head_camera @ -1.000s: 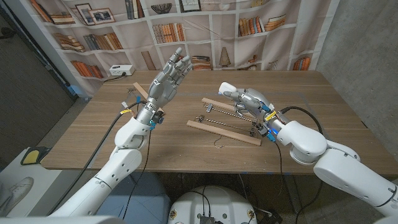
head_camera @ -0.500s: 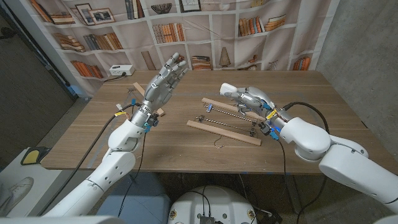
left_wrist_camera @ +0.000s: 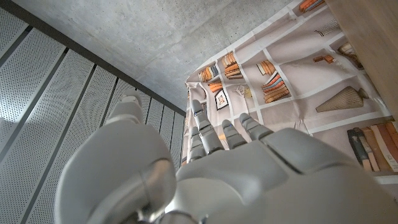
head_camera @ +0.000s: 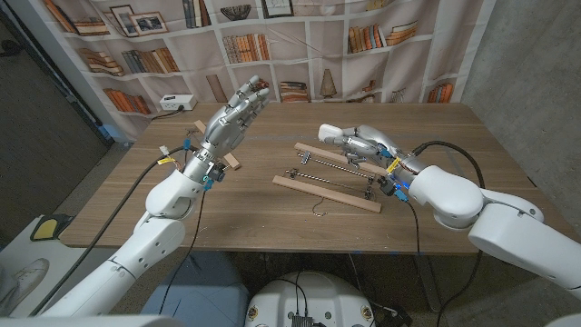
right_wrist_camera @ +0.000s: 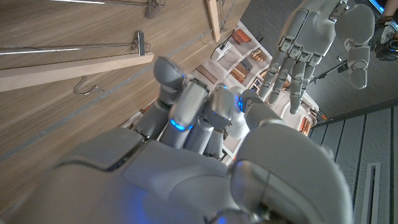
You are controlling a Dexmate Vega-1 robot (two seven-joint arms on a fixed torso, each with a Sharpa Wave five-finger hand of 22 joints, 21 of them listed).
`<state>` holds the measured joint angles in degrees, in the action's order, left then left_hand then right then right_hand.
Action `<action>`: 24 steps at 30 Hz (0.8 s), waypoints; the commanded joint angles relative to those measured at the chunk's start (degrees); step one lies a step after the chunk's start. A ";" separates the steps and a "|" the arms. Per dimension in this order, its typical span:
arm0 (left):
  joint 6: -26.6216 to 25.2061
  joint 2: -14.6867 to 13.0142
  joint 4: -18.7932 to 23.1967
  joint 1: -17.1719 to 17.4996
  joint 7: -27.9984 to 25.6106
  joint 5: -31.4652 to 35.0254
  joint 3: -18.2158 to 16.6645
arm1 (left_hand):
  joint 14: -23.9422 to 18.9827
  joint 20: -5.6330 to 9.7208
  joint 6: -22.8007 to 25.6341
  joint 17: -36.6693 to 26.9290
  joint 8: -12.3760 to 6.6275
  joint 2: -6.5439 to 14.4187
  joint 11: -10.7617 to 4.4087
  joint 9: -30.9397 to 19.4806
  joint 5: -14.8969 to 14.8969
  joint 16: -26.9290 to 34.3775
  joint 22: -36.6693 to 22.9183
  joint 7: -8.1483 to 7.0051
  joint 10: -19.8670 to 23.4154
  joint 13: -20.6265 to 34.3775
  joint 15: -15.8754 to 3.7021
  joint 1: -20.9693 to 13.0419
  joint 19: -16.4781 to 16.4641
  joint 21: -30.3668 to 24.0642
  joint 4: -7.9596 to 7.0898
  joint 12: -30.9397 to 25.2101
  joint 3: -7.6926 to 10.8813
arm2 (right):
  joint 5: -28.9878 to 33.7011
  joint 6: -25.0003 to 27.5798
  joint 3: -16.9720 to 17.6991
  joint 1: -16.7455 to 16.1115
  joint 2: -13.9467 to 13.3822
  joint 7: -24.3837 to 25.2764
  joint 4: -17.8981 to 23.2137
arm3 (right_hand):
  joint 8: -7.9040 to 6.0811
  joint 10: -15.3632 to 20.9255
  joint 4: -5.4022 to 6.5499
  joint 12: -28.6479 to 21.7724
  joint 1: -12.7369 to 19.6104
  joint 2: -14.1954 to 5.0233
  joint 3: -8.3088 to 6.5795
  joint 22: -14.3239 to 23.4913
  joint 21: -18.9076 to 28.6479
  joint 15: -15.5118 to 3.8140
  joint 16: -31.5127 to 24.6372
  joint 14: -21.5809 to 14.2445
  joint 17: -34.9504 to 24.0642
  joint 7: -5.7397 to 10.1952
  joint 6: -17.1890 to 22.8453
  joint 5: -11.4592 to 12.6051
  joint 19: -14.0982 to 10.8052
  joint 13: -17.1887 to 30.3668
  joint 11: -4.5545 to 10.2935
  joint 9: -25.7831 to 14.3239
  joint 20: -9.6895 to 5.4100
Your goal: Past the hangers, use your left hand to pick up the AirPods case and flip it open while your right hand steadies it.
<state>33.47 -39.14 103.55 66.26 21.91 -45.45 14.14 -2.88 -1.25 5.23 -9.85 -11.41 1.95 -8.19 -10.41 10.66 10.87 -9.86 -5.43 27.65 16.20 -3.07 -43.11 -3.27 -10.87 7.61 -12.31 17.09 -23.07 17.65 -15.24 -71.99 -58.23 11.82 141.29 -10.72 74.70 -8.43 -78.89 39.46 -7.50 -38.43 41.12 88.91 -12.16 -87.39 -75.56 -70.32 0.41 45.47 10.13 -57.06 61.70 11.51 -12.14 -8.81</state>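
The left hand [head_camera: 231,118] is raised above the surface [head_camera: 272,204], on the left side of the hangers [head_camera: 331,177], with its fingers straight and apart, and it holds nothing. The left wrist view shows the same: fingers [left_wrist_camera: 208,134] spread toward the ceiling and the bookshelf backdrop [left_wrist_camera: 298,68], nothing between them.

The hangers lie in the middle of the surface, wooden bars with metal hooks and clips.

Just behind the hangers, at their far right end, the right hand [head_camera: 363,143] has its fingers closed around a small white rounded object [head_camera: 329,133], which I judge to be the AirPods case. So the case is lifted from the surface and is in the right hand, not in the left one.

The case looks light, hard and smooth, so it can slip easily from metal fingers. I think the best place to hold it is the lower body, on its 2 wide faces, leaving the lid and the front seam free. The lid probably turns on a small hinge, so a gentle push at the seam should be enough.
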 commanded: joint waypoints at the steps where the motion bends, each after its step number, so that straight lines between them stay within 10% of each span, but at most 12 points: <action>1: -1.55 -1.79 1.74 0.86 -3.69 1.69 -1.10 | -0.69 -0.17 0.51 -0.20 -0.07 1.19 0.04 -0.06 0.54 0.55 -0.04 0.05 1.00 0.01 -0.20 -0.43 -0.38 -0.29 0.45 -0.48 0.74 | -0.29 1.91 -1.33 1.98 -0.31 -1.66 -0.20 | -0.27 -0.09 0.97 -0.03 2.91 -3.13 -1.06 0.07 -0.08 -0.03 0.03 -0.41 -0.05 -0.46 13.46 0.35 0.24 0.00 0.23 -0.30 -3.27; 24: -1.66 -4.73 3.63 2.46 -9.30 9.61 -3.58 | -0.45 -0.45 -0.09 -0.22 0.40 0.23 -0.30 -0.08 -0.02 0.17 0.00 -0.24 0.25 -0.36 0.14 -0.77 -0.46 -0.10 1.09 -0.08 0.62 | -1.51 4.21 -4.14 6.73 -0.29 -3.89 -1.21 | -0.26 0.02 1.09 -0.29 3.22 -3.17 -1.01 -0.04 0.28 -0.03 0.06 -0.38 -0.05 -0.44 13.42 0.37 -0.05 0.33 0.23 -0.38 -3.27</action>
<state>31.71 -42.54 106.08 67.69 15.88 -40.23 11.79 -3.69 -1.02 5.62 -9.87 -11.41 3.24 -8.52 -10.41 11.16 10.87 -9.87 -5.64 28.15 15.68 -3.27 -44.57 -3.49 -10.86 8.86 -12.52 18.34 -24.16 20.89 -18.01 -67.44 -58.60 8.89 140.66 -10.51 74.54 -8.43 -78.89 39.62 -7.34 -38.43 40.72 88.90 -12.16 -87.39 -75.56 -70.32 0.41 45.48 10.07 -57.06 61.61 11.47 -12.41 -8.81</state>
